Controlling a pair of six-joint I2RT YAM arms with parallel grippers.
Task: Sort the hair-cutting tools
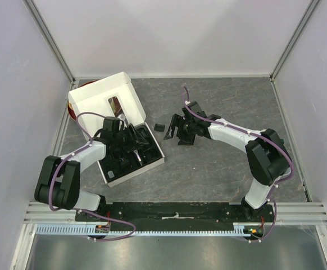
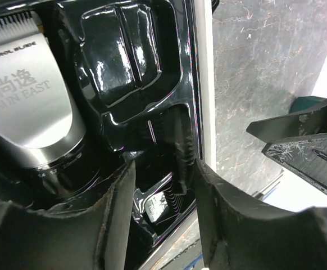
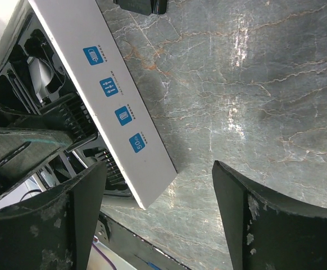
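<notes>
One grey counter (image 1: 219, 163) is occupied at its left by one white box (image 1: 101, 98), which is laid open with its lid turned back. Four blue labels (image 3: 124, 116) are counted along the box's side wall. One black tray (image 2: 113, 67) is seated inside the box, and one clipper (image 2: 28, 95) with a silver blade head is lodged in a compartment of that tray. The left pincer (image 2: 163, 171) is held low over the tray, released, with its jaws parted. One toothed comb guard (image 2: 180, 152) is seen in the slot beneath the gap; whether it is touched cannot be told. The right pincer (image 3: 159, 169) is spread wide with nothing gripped, above bare counter just beside the box's wall. One second comb guard (image 1: 159, 126) is seen lying on the counter, between the box and the right pincer.
</notes>
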